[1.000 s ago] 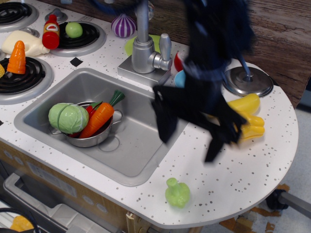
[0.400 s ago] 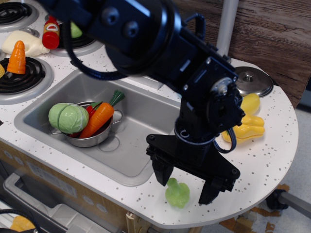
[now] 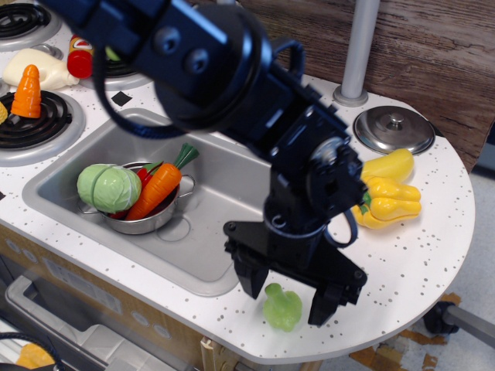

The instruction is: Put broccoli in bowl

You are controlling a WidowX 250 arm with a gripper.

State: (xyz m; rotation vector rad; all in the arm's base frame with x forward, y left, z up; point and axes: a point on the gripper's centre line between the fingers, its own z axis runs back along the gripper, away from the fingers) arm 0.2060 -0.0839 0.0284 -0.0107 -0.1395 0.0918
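The hand [image 3: 288, 291] is spread wide with a finger on each side of the broccoli [image 3: 282, 307], at 6 o'clock on the counter [image 3: 433, 232], ready to grasp it.

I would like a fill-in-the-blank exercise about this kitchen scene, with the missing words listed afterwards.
1. The end effector hangs with open jaws on either side of the ____.
2. The carrot leans in the metal pot, which stands inside the ____.
3. The steel lid lies on the counter behind the ____ pepper.

Missing words: broccoli; sink; yellow
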